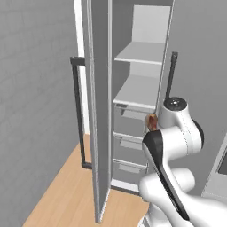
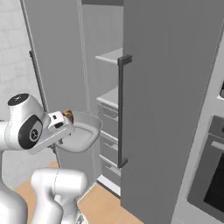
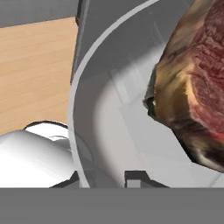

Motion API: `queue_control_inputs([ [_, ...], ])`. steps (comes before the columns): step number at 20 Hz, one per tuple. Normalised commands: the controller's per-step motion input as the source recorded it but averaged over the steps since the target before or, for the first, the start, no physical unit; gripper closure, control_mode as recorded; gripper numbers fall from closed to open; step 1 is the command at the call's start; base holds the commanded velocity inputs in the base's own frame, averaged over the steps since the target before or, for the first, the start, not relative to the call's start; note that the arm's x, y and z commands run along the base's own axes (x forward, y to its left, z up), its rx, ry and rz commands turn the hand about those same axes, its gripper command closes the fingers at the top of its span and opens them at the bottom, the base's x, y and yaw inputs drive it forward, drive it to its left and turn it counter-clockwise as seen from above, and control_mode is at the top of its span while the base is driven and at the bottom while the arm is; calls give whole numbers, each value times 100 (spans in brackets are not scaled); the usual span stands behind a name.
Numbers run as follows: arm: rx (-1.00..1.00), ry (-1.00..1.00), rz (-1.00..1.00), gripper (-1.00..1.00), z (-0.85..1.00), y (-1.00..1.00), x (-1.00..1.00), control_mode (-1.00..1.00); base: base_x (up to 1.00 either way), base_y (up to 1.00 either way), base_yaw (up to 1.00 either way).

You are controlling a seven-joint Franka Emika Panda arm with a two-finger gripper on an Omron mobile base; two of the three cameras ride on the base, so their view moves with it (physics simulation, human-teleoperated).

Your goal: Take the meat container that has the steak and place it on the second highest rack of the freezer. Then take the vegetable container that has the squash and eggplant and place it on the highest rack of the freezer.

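the steak (image 3: 199, 83) lies inside the meat container (image 2: 83, 131), a pale shallow tray, close to the rim where the claw (image 2: 65, 127) meets it. in the hand view the meat sits large at the right, just above the claw's dark fingertips (image 3: 138, 177), which bracket the tray's rim; the claw is clenched on that rim and carries the tray off the floor. in the left base view a sliver of the steak (image 1: 151, 122) peeks past the arm's wrist.

the tray hangs in front of the open freezer (image 2: 166, 109), roughly level with its upper grey drawers (image 1: 128, 128) and below the second highest rack (image 1: 137, 95). the highest rack (image 1: 142, 53) is above that. the freezer's doors stand open on both sides, each with a dark bar handle (image 2: 121, 111), and an oven (image 2: 210, 175) stands to the right. wooden floor (image 1: 62, 190) lies below.
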Motion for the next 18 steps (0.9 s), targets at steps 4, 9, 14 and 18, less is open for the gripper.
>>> queue_control_inputs([
  [4, 0, 0, 0, 100, 0, 0, 0, 100, 79, 8, 12],
  [9, 0, 0, 0, 100, 0, 0, 0, 100, 86, -2, 0],
  [14, 0, 0, 0, 100, 0, 0, 0, 100, 55, 25, -2],
  [18, 0, 0, 0, 100, 0, 0, 0, 100, 19, 32, -3],
])
